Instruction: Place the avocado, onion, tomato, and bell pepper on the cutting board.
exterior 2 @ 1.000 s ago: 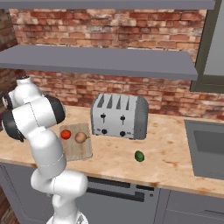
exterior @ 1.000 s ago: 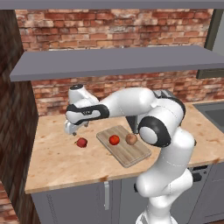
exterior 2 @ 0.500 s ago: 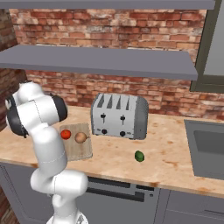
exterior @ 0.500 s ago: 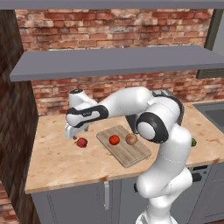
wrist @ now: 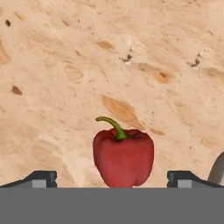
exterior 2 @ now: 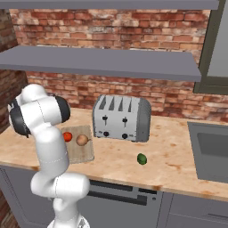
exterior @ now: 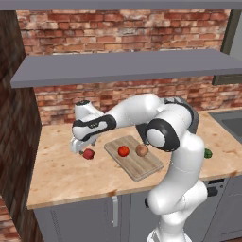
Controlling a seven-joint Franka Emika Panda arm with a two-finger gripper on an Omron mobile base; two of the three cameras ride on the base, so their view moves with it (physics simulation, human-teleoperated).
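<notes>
We have the jaws standing wide apart, nothing between them yet, over the dark red, lumpy bell pepper (wrist: 123,156) with its curled green stem. In the hand view the pepper sits dead centre between the two dark fingertips (wrist: 40,178), stem pointing to twelve o'clock, so its long axis runs up the picture and crosswise to the line between the tips. We judge that a straight descent would bracket it across its broad shoulders.

From the left base view, the gripper (exterior: 81,147) hovers at the pepper (exterior: 88,153), which lies on the speckled tan stone surface (exterior: 61,175) just off the nine o'clock side of the striped light wooden cutting board (exterior: 134,158). On that board rest the smooth orange-red tomato (exterior: 123,151) and the tan-brown onion (exterior: 141,150), side by side. The small dark green avocado (exterior 2: 141,159) lies well apart on the surface, in front of the silver toaster (exterior 2: 121,118).

How high the tips stand above the surface we cannot tell. The pepper's base is cut off at the bottom of the hand view.
</notes>
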